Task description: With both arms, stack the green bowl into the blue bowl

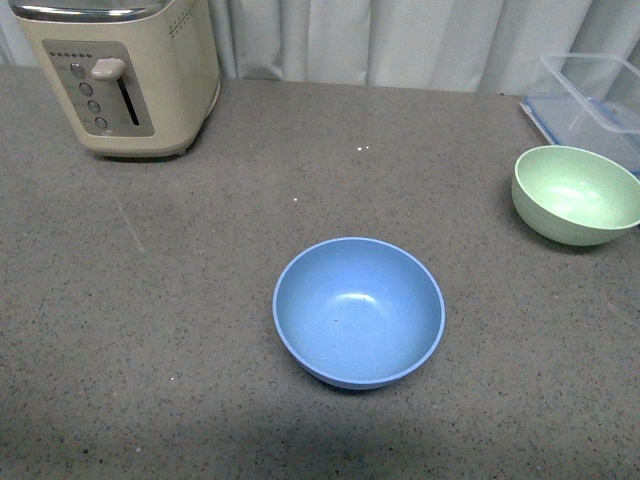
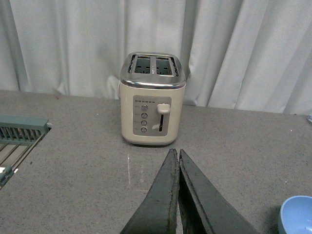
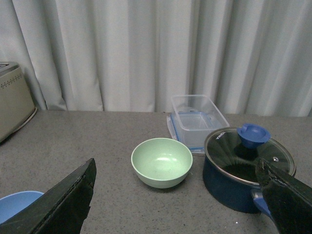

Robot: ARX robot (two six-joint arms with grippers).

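Note:
The blue bowl (image 1: pixel 359 311) stands empty in the middle of the grey table. The green bowl (image 1: pixel 577 194) stands empty at the right, apart from the blue one. Neither arm shows in the front view. In the left wrist view my left gripper (image 2: pixel 176 153) is shut and empty, its fingers pressed together, pointing at the toaster; the blue bowl's edge (image 2: pixel 296 214) shows to one side. In the right wrist view my right gripper (image 3: pixel 176 171) is open wide and empty, with the green bowl (image 3: pixel 162 162) ahead between its fingers and the blue bowl's rim (image 3: pixel 17 202) at the edge.
A cream toaster (image 1: pixel 120 72) stands at the back left. A clear plastic container (image 1: pixel 598 100) sits behind the green bowl. A dark blue pot with a glass lid (image 3: pixel 242 167) stands beside the green bowl. A dish rack (image 2: pixel 17 141) is far left. Curtains hang behind.

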